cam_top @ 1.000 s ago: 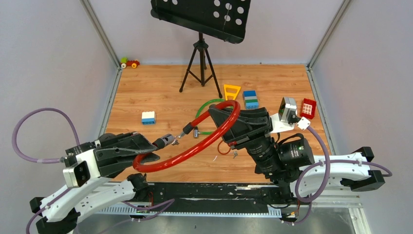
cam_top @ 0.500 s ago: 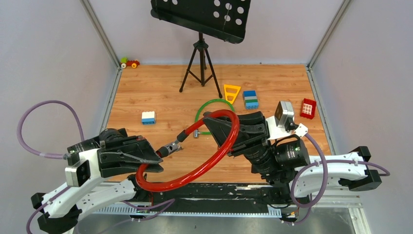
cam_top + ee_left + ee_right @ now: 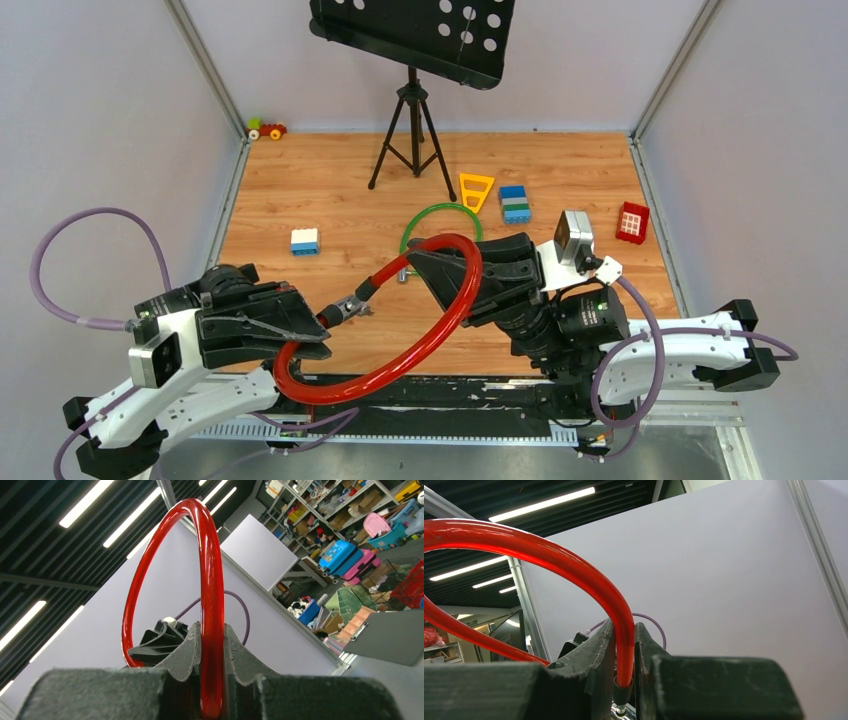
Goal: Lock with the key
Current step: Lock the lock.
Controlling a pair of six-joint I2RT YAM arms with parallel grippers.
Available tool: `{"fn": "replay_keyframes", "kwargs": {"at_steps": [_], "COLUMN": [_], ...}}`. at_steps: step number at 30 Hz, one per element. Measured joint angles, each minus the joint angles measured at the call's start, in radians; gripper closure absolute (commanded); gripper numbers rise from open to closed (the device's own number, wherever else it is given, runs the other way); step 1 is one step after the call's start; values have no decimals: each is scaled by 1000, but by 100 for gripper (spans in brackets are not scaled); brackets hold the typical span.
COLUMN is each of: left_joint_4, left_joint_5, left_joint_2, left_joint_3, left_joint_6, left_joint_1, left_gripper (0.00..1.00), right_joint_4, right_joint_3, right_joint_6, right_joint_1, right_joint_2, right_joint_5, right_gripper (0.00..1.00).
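Your left pincer (image 3: 211,642) is clamped on the low near side of the red cable (image 3: 432,332), whose dark metal end (image 3: 347,308) juts out just to its right. Your right pincer (image 3: 624,647) is clamped on the loop's high far side. With both occupied, I judge you should steady the loop with one, free the other, and take the key by its head, shaft in line with the keyhole. The key shows in no view, perhaps hidden on the counter (image 3: 330,190) beneath an arm, so I cannot tell where it lies, its pointing or its long axis.

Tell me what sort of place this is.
Probably a robot test cell inside a storeroom-like lab: a wood-topped table boxed in by grey panels, with crowded shelves and suitcases beyond.
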Motion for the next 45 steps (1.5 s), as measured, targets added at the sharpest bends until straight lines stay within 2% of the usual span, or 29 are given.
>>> {"fn": "replay_keyframes", "kwargs": {"at_steps": [34, 45], "left_joint_4": [-13, -88], "left_joint_5": [-1, -13], "left_joint_2": [-5, -37], "left_joint_3": [0, -1], "left_joint_6": [11, 76], "left_joint_1": [0, 0], "left_gripper": [100, 100], "right_joint_4": [32, 30], "right_joint_3": [-25, -38], "right_joint_6": [14, 15], "right_joint_1": [0, 0], "right_joint_2": [26, 24], "right_joint_5": [28, 24], "right_gripper": [100, 100]}}
